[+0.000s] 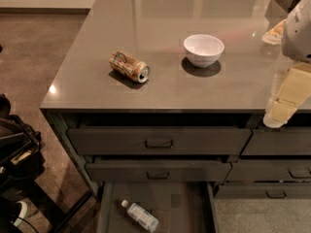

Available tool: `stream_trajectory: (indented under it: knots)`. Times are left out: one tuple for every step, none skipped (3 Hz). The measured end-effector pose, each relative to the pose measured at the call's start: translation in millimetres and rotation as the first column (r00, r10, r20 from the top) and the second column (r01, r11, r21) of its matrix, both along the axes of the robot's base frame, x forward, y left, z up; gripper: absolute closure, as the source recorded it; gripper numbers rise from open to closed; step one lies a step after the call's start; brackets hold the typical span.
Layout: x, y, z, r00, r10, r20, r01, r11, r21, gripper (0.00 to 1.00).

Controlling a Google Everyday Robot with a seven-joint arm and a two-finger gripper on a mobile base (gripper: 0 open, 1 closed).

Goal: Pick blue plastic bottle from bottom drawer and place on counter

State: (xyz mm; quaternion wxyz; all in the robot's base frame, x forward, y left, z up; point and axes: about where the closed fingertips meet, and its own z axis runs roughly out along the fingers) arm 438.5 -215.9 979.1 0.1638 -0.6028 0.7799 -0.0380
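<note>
The blue plastic bottle (pixel 141 216) lies on its side on the floor of the open bottom drawer (pixel 182 205), cap pointing up-left, towards the drawer's left side. The drawer is pulled out below two closed handled drawers. The counter (pixel 165 18) is a glossy grey-brown top above them. My gripper (pixel 278 111) hangs at the far right, over the counter's front edge, well above and to the right of the bottle. It holds nothing that I can see.
A tan printed soda can (pixel 129 66) lies on its side on the counter's left part. A white bowl (pixel 203 49) stands near the middle. A pale finger of my gripper shows at the far right. Black equipment (pixel 14 152) stands on the floor at left.
</note>
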Motion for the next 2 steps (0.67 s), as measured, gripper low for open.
stream_trajectory:
  knots:
    - [0.0,0.0,0.0,1.0000,0.000,0.000,0.000,1.000,0.000,0.00]
    - [-7.3,0.3,-4.8,0.9996,0.009,0.027,-0.010,0.999,0.040,0.00]
